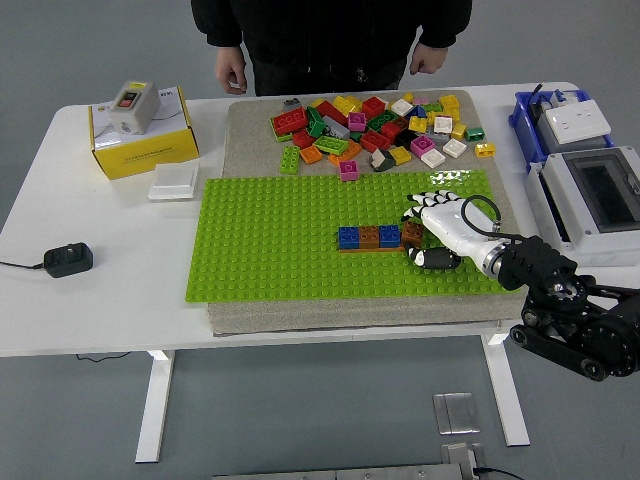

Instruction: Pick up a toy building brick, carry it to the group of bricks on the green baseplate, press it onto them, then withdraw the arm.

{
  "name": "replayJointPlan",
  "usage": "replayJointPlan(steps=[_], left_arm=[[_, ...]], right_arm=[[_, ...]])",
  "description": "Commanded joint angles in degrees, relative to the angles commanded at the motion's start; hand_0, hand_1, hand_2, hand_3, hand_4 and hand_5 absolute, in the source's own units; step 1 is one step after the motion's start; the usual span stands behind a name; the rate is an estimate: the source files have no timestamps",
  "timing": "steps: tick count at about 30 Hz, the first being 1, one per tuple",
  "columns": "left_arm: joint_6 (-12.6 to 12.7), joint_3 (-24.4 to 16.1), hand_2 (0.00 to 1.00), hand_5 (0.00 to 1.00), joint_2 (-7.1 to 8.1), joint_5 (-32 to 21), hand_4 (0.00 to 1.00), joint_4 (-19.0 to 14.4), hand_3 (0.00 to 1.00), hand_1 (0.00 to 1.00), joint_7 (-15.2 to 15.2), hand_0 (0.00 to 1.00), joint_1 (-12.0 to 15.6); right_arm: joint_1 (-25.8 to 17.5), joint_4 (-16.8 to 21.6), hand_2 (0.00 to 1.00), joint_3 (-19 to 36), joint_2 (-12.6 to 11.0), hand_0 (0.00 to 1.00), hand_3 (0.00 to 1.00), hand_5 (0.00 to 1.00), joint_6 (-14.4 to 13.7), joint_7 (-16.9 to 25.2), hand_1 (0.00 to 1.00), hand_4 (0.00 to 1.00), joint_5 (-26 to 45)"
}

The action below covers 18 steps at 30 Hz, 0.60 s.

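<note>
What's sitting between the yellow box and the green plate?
In the head view, a small white square block lies on the table between the yellow box and the green baseplate, nearly touching the plate's far left corner.

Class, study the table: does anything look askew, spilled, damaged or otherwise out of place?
Only one brick stands out. The loose coloured bricks lie jumbled in a heap beyond the green studded baseplate, which suits a supply pile. The row of blue and brown bricks sits straight except for the brown one at its right end, which is tilted, by the robot's white right hand.
</note>
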Motion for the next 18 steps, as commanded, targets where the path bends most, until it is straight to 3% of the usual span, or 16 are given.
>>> replayJointPlan(steps=[18], left_arm=[[0.1, 0.2, 0.571, 0.759, -0.01, -0.1, 0.254, 0.0, 0.666, 0.601, 0.0, 0.637, 0.1]], right_arm=[[-0.1, 1.3, 0.998, -0.3, -0.3, 0.998, 0.768, 0.466, 0.0, -0.3, 0.998, 0.562, -0.1]])
